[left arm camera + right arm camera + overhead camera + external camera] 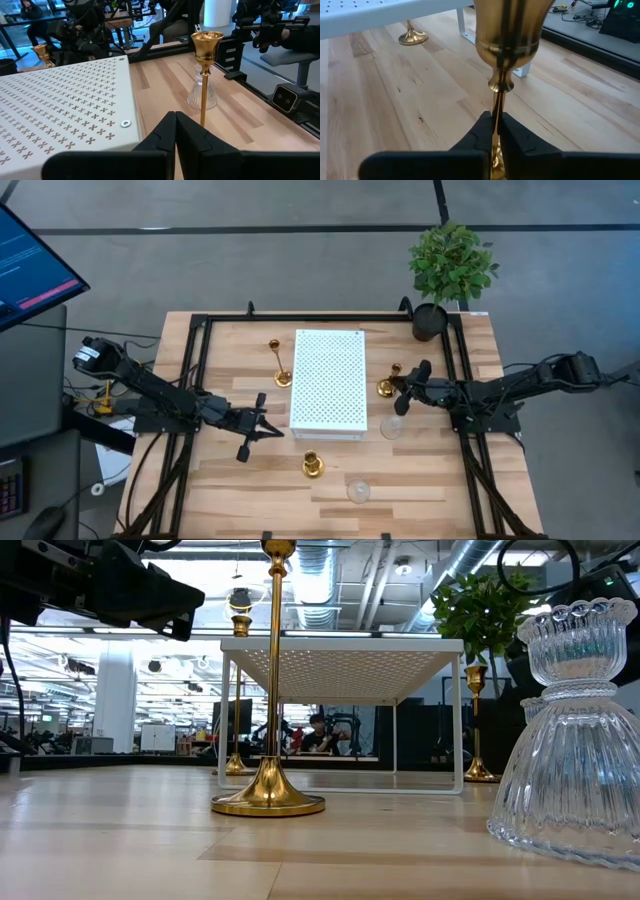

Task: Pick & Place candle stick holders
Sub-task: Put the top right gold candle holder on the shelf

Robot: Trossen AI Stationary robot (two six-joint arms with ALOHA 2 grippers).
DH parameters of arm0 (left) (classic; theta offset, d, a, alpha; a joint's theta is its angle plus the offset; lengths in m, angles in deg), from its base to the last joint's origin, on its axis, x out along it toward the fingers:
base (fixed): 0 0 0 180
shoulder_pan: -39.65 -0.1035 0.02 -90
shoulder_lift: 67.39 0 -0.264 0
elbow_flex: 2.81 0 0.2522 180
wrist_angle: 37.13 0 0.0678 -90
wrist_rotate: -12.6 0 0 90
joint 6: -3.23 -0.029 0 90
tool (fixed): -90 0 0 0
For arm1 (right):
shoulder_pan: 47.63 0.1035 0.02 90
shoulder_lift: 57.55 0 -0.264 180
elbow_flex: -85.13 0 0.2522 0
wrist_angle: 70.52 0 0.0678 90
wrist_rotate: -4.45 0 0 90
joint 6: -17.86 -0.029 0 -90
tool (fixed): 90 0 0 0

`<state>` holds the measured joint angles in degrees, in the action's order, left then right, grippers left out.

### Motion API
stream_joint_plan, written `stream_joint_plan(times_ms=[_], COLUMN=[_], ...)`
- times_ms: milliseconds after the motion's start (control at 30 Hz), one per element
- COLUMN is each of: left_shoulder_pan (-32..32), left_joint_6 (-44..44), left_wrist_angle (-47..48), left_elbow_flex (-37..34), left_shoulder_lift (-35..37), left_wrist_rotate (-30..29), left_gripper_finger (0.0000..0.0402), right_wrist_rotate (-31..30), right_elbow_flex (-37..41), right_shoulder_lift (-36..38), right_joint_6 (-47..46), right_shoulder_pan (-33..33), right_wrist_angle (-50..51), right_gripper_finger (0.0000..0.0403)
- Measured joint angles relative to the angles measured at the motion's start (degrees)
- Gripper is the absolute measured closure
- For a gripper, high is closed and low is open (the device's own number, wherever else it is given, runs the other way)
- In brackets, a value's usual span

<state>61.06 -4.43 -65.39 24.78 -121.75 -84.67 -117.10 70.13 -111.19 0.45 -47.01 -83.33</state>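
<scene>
Nearest the low camera, a clear glass holder (577, 730) fills the right of that view and a gold holder (268, 730) stands just beyond it on a thin stem, detail the overhead view reduces to small shapes: the glass one (358, 491) near the table's front edge, the gold one (313, 465) a little farther back. The right wrist view alone shows the grip: the right gripper (496, 125) has its fingers pinched on the thin stem of a gold candle holder (510, 35), just under the cup. From above, that gripper (406, 392) sits right of the white perforated rack (330, 380), at a gold holder (388, 386), with a second glass holder (392, 427) just in front. The left wrist view shows the left gripper (176, 131) with fingers pressed together, holding nothing, by the rack's corner; from above it (252, 426) hovers left of the rack. Farther back stand another gold holder (281, 370) and the potted plant (450, 265).
</scene>
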Motion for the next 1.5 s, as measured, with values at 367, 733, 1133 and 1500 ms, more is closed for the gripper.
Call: stream_joint_plan(times_ms=[367, 733, 1133, 1500], left_shoulder_pan=[0.00, 0.00, -0.97, -13.14], left_joint_6=[0.01, -0.01, -9.87, -10.22], left_wrist_angle=[0.02, 0.02, 0.98, 2.85], left_elbow_flex=[0.00, 0.00, 0.00, 0.00], left_shoulder_lift=[0.00, 0.00, 0.97, 11.13], left_wrist_rotate=[0.00, -2.52, -14.40, -13.86], left_gripper_finger=[0.0394, 0.0394, 0.0397, 0.0396], right_wrist_rotate=[0.19, -4.89, -1.14, 1.84], right_elbow_flex=[-3.34, -17.95, -23.37, -23.37], right_shoulder_lift=[0.57, 1.37, 12.60, 18.71], right_joint_6=[3.26, 5.58, 10.53, 13.52], right_shoulder_pan=[0.00, -0.04, -0.61, -7.86], right_wrist_angle=[2.93, 29.04, 35.20, 36.79], right_gripper_finger=[0.0400, 0.0402, 0.0403, 0.0403])
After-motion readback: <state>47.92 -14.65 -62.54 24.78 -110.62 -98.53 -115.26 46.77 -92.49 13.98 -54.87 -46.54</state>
